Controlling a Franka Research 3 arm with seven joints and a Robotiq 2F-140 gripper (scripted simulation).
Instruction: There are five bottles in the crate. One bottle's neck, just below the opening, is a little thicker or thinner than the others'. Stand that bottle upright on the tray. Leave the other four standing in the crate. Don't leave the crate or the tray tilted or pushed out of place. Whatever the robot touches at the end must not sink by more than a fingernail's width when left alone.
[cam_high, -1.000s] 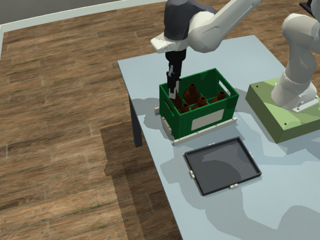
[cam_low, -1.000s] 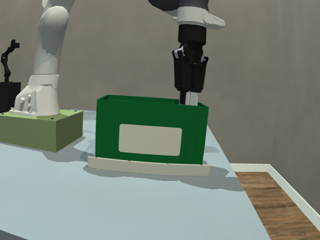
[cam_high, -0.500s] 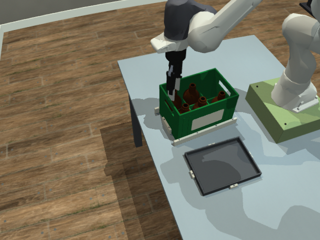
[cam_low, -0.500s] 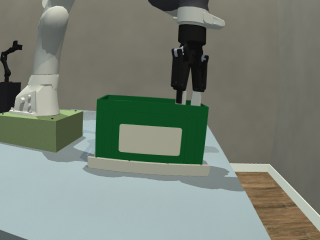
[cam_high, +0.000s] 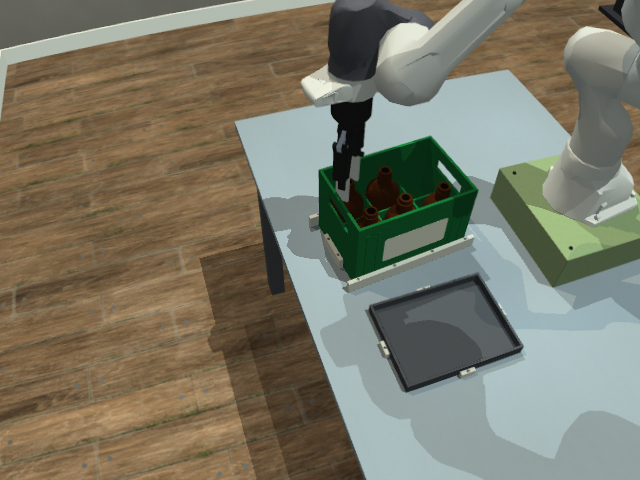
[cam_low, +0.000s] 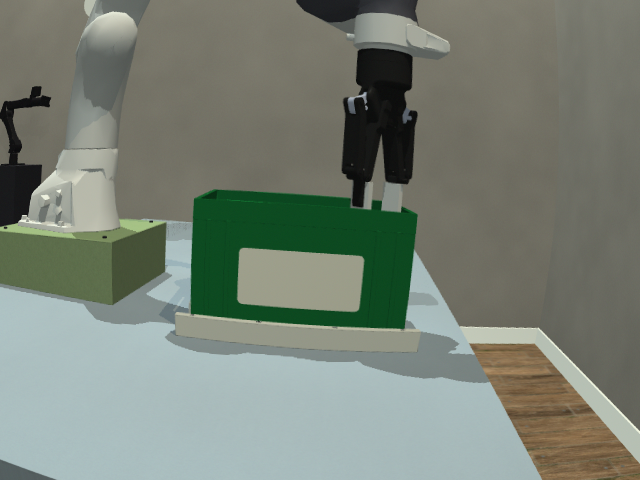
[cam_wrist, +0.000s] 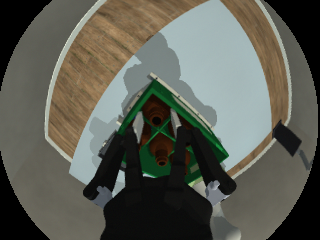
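Note:
The green crate (cam_high: 369, 250) (cam_low: 305, 229) (cam_wrist: 212, 142) stands level on the table with several brown bottles in it, among them a back bottle (cam_high: 384, 188) and a front bottle (cam_high: 404, 204). My gripper (cam_high: 348, 183) (cam_low: 376, 197) points down over the crate's outer end. It is open part way, its pale fingertips apart on either side of an end bottle (cam_high: 355, 205) (cam_wrist: 157, 120), whose mouth shows between them in the wrist view. No gap is hidden there. Which neck differs cannot be told. The dark tray (cam_high: 439, 356) lies flat with no bottle on it.
A pale rail (cam_high: 410, 262) (cam_low: 297, 333) runs along the crate's front, between crate and tray. Small pale blocks sit at the tray's sides. The green robot base block (cam_high: 522, 211) (cam_low: 56, 263) is beyond the crate's other end. Crate walls rise around the bottles.

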